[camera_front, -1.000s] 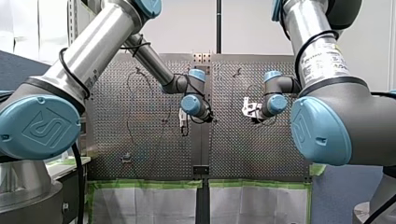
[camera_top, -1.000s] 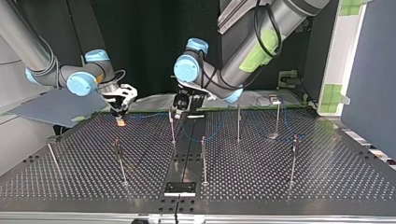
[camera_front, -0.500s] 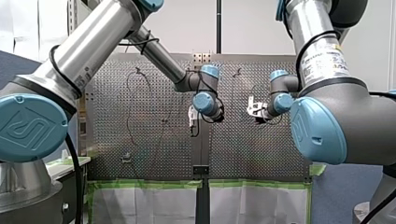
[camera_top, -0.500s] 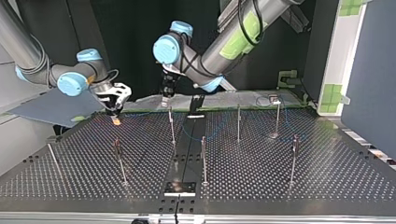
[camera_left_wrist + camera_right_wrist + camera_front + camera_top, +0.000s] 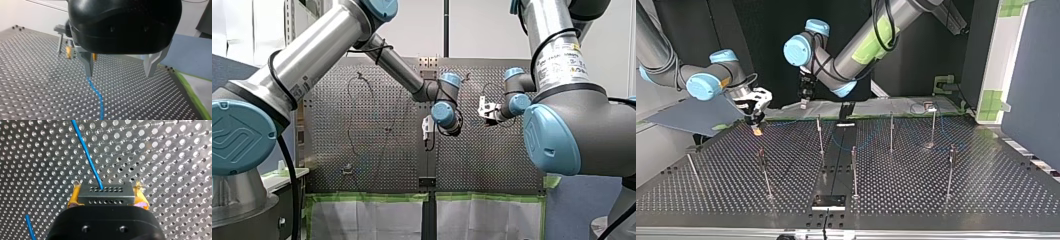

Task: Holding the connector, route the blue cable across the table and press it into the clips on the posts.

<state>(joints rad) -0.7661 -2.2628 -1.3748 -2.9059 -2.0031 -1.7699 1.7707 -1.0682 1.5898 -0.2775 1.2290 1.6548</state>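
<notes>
Two grippers in play, and only one has anything in it. My right gripper is clamped on the connector, a grey block with rows of little holes, pinched between the yellow pads. The blue cable comes out of the connector's face and runs away from it over the perforated table. Another short bit of blue shows off to one side of the connector, back by the gripper body.

My left gripper has its metal fingers spread wide with nothing between them, hanging above the table. From its wrist view the cable runs over the plate from just under one fingertip, and the connector's yellow pads show beyond that finger.

In the top view the left gripper is up off the table, to the right of the connector and higher than it. From the connector the cable trails low along the far edge towards the posts. Can't tell whether it's in any clip.
</notes>
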